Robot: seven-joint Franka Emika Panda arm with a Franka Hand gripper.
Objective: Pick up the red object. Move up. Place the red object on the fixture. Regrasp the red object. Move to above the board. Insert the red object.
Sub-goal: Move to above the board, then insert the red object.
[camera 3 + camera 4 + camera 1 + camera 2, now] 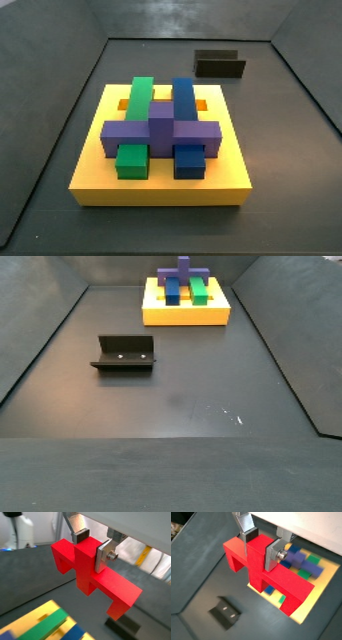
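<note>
the gripper (94, 546) is seen only in both wrist views, cut off above the fingers; it is out of frame in both side views. its jaws are pinched on the raised stub of the red object (93, 574), held clear above the dark floor. the fixture (124, 353) stands at left centre, the board (186, 306) at the top. no writing can be read.
</note>
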